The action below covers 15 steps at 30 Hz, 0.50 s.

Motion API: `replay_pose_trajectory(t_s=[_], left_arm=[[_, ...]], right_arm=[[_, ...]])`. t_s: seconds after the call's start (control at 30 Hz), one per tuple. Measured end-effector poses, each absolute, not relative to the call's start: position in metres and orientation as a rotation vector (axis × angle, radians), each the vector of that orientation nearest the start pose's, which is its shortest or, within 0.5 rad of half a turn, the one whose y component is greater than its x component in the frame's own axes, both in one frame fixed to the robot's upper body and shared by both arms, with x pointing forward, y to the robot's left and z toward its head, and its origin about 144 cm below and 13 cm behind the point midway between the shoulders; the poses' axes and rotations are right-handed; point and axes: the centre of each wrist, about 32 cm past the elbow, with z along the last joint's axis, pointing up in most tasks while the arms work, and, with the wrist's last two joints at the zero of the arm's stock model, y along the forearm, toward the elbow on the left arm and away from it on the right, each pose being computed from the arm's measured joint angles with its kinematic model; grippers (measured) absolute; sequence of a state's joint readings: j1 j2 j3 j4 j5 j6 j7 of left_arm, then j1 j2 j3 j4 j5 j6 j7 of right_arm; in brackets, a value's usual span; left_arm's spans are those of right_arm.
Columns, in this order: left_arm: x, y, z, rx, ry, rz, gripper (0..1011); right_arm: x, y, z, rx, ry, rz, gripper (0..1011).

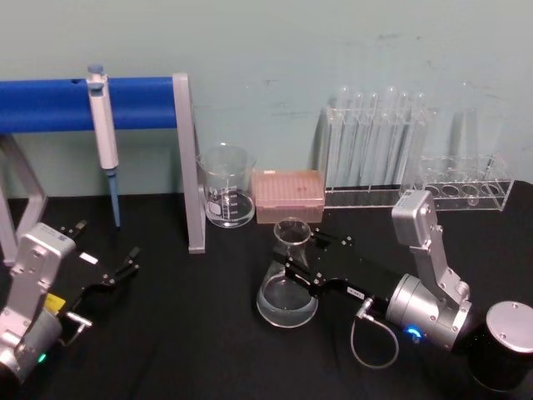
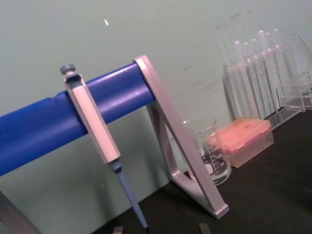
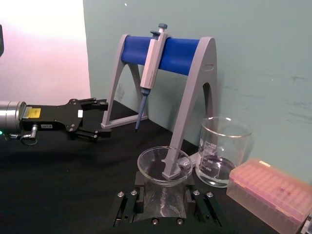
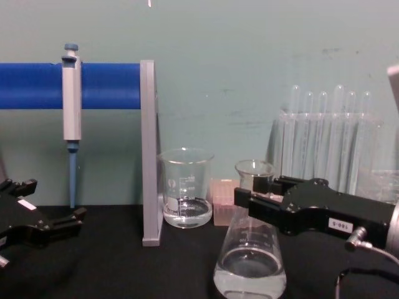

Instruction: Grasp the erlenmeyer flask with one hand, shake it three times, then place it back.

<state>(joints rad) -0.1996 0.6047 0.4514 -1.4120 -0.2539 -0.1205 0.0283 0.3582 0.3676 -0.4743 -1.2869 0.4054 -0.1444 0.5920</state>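
- Here we see the right gripper (image 1: pixel 300 252) reaching in from the right, jaws clamped on the neck of the erlenmeyer flask (image 1: pixel 287 304); the left gripper (image 1: pixel 123 267) sits spread, well apart to the left.
- The flask stands upright on the black table (image 1: pixel 191 333), long axis vertical, near the beaker (image 1: pixel 226 196).
- The chest view cuts off its base; grip firmness we cannot judge.
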Motion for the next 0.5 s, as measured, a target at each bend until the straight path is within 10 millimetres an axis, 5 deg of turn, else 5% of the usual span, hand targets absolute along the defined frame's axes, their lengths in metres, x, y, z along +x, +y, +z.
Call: replay_pose_trajectory(t_s=[0.5], left_arm=[[0.4886,0.3097,1.1398,0.305,-0.285,1.248,1001]], right_arm=[[0.5369,-0.2309,1.1499,-0.055,-0.071,-0.646,450]])
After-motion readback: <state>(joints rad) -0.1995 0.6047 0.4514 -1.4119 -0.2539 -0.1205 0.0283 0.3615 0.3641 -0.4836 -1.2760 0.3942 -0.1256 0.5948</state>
